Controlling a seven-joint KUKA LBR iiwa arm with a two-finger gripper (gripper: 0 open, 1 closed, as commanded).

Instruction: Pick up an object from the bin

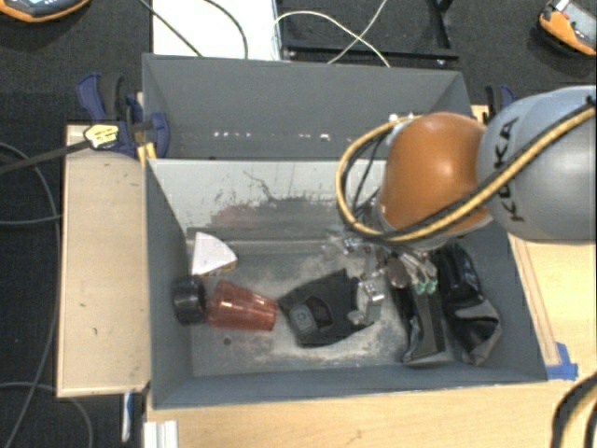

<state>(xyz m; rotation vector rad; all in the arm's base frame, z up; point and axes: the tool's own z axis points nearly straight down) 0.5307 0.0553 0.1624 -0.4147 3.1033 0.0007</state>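
From my seat the bin [171, 250] reads as steep grey walls sloping down to a small, scuffed floor. The barest floor is the strip along the back wall, between the white wedge-shaped piece [211, 254] at the left and the arm at the right. Along the front wall there is a thin strip of bare floor beneath the objects. The left side is crowded: a short black cylinder [187, 301] lies against the foot of the left wall, touching a translucent red cup [244, 308] that lies on its side, with the white wedge just behind them. The right end is taken up by a heap of black items [462, 317] pressed against the right wall, so there is little room there.

The arm comes in from the right, its orange cover [434, 171] and looped cables [347, 180] hanging over the right half of the floor. The gripper [368, 297] is low in the bin, at the right edge of a flat black plastic piece [312, 315]. I cannot tell from here whether the pincer is wide, narrow or closed on anything.

That black piece lies near the middle of the floor, towards the front. It is just right of the red cup and left of the black heap. It is dark and roughly wedge-shaped, with a darker rounded recess on its upper face.
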